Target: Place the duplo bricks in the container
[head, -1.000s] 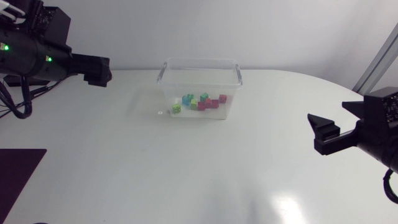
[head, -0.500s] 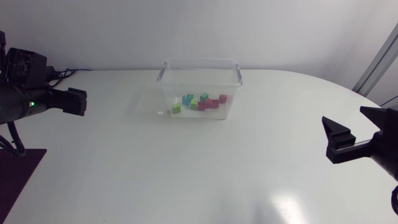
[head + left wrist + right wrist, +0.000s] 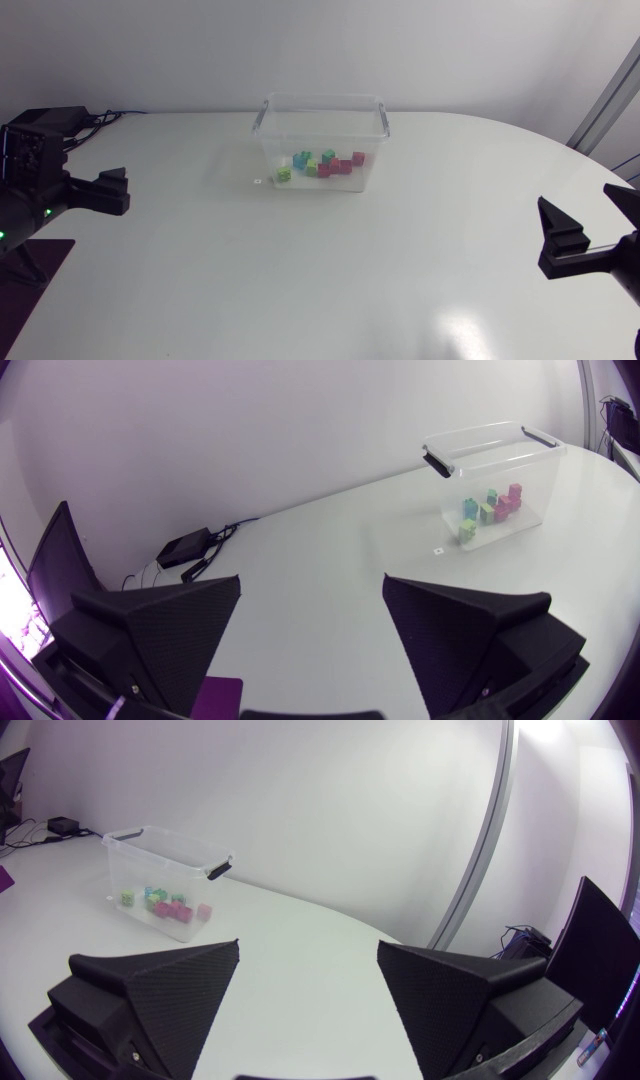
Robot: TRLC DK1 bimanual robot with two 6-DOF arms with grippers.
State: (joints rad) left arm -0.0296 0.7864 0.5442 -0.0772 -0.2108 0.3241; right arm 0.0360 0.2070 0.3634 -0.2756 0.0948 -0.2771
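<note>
A clear plastic container (image 3: 265,108) with grey handles stands at the back middle of the table. Several duplo bricks (image 3: 322,165), green, blue, red and pink, lie on its floor. My left gripper (image 3: 118,192) hangs at the table's left edge, open and empty, far from the container. My right gripper (image 3: 585,218) sits at the right edge, also open and empty. In the left wrist view the container (image 3: 470,440) and bricks (image 3: 490,510) are far ahead of the gripper (image 3: 312,610). The right wrist view shows the container (image 3: 165,840) and bricks (image 3: 165,903) far ahead of that gripper (image 3: 308,980).
A small white tag (image 3: 258,181) lies on the table just left of the container. A dark mat (image 3: 25,285) covers the front left corner. A black box with cables (image 3: 185,547) sits at the back left edge. White tabletop lies between both grippers and the container.
Both arms have pulled away from the container. The left one drew back toward the table's left front, the right one toward the right edge. The bricks and container stayed put.
</note>
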